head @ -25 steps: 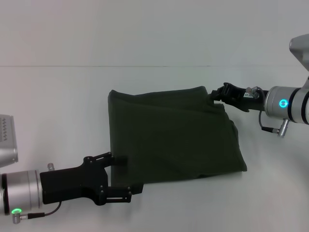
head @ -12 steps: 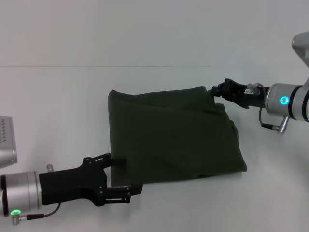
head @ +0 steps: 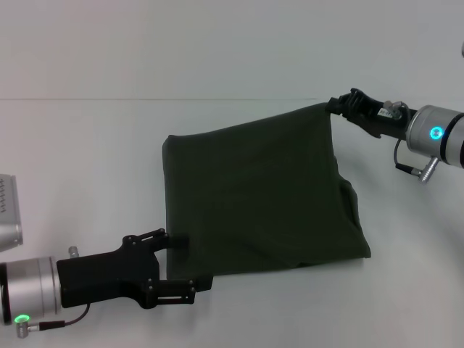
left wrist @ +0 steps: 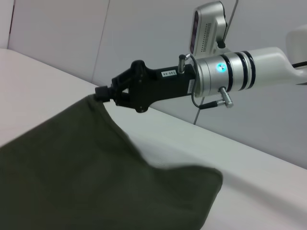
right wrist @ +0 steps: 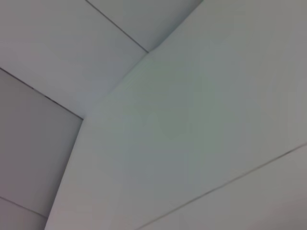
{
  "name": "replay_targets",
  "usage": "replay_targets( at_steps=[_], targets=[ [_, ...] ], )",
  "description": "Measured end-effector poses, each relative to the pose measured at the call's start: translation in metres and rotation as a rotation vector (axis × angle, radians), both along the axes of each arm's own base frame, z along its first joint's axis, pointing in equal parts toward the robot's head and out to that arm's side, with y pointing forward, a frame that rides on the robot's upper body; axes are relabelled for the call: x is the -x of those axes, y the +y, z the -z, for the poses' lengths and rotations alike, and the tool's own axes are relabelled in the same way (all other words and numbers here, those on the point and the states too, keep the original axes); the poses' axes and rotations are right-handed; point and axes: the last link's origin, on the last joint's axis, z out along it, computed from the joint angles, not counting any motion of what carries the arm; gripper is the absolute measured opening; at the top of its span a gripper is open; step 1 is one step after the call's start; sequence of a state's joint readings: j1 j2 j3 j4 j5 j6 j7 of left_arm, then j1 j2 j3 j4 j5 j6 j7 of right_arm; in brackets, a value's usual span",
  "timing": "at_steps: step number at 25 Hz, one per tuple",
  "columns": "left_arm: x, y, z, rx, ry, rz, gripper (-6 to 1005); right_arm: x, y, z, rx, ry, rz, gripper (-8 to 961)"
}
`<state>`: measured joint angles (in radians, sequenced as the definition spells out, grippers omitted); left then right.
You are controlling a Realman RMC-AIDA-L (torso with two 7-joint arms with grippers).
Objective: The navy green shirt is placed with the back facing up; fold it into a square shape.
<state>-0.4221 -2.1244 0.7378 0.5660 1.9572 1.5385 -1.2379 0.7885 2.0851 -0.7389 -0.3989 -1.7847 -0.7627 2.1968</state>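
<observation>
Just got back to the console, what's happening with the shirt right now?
The navy green shirt lies partly folded on the white table. The right gripper has its jaws shut on the shirt's far right corner and holds it up off the table, so the cloth slopes down from there. The left gripper is low at the near left corner, one finger over the cloth and one by its near edge; it is open, not gripping. The fold is not finished.

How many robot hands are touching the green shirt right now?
2. The right hand pinches the green shirt's far right corner, lifted off the table. The left hand is at its near left edge.
</observation>
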Motion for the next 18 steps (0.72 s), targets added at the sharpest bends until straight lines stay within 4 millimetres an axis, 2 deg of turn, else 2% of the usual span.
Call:
replay_targets(
  at_steps=[9, 18],
  targets=[
    [0.000, -0.001, 0.000, 0.002, -0.003, 0.000, 918, 0.000, 0.007, -0.003, -0.066, -0.019, 0.016, 8],
    [0.000, -0.001, 0.000, 0.001, -0.003, 0.000, 917, -0.012, 0.006, 0.001, -0.087, -0.041, 0.082, 7]
  ],
)
